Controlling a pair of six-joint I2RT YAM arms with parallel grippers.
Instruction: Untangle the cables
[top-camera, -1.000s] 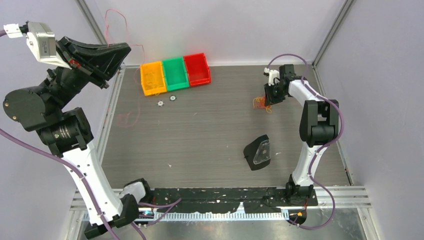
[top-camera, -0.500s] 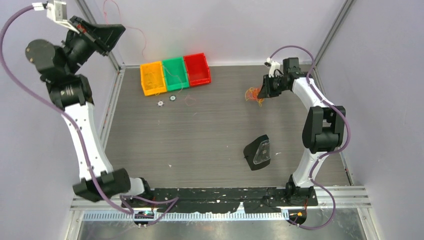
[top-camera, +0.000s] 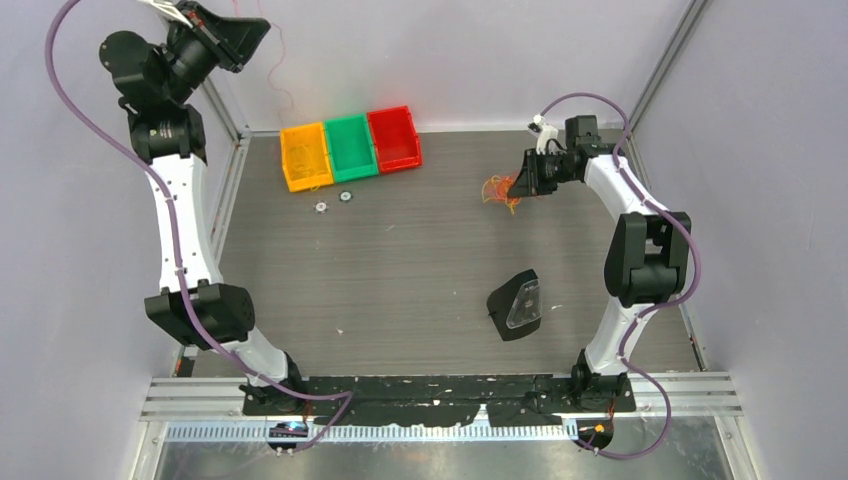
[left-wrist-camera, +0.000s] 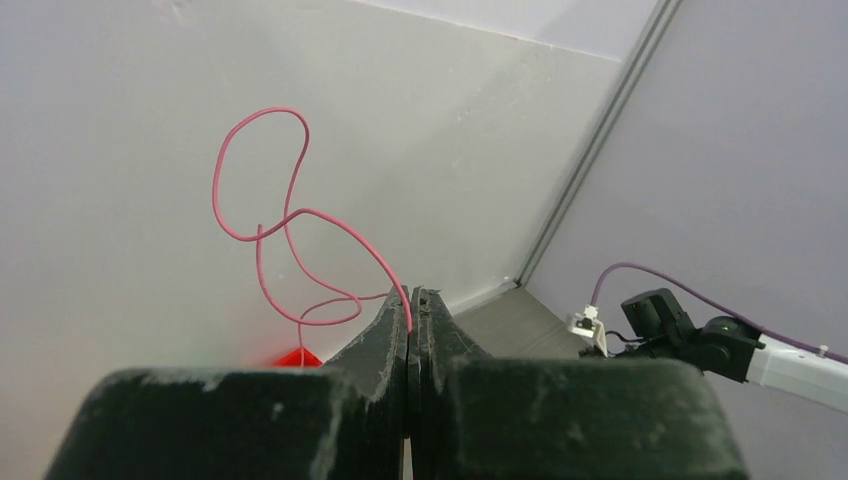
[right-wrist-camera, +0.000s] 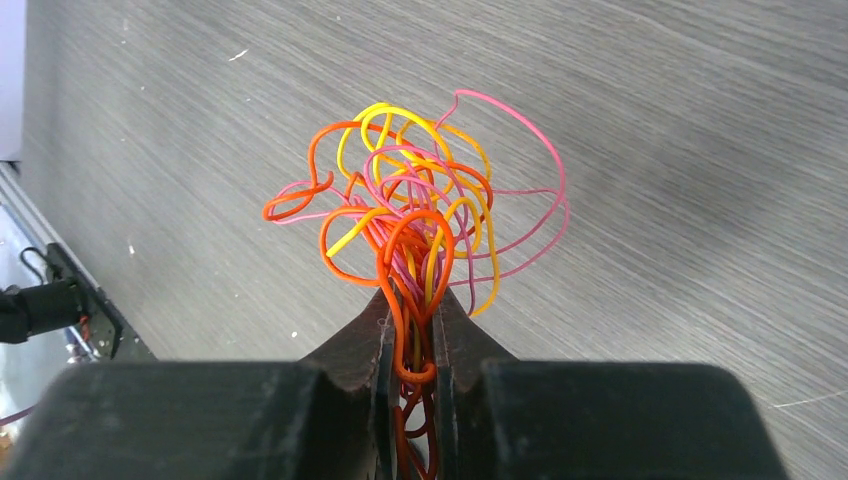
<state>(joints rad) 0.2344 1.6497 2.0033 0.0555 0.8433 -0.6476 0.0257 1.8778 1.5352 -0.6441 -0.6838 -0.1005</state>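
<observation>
A tangled bunch of thin orange, yellow and pink cables (right-wrist-camera: 420, 200) sticks out of my right gripper (right-wrist-camera: 412, 300), which is shut on its strands. From above, that bunch (top-camera: 497, 190) hangs at my right gripper (top-camera: 515, 187) just over the back right of the table. My left gripper (top-camera: 262, 25) is raised high at the back left corner, shut on a single pink cable (left-wrist-camera: 290, 215). That cable loops out from the left gripper's tips (left-wrist-camera: 412, 295), and its thin length (top-camera: 285, 90) trails down along the back wall.
Orange (top-camera: 305, 155), green (top-camera: 350, 146) and red (top-camera: 394, 138) bins stand in a row at the back. Two small white discs (top-camera: 321, 207) lie in front of them. A black block with a clear piece (top-camera: 517, 305) sits right of centre. Metal frame posts run along the walls.
My left arm has swung back and a little down, taking the pink cable with it. My right gripper has carried the bunch a little left and closed tighter on it.
</observation>
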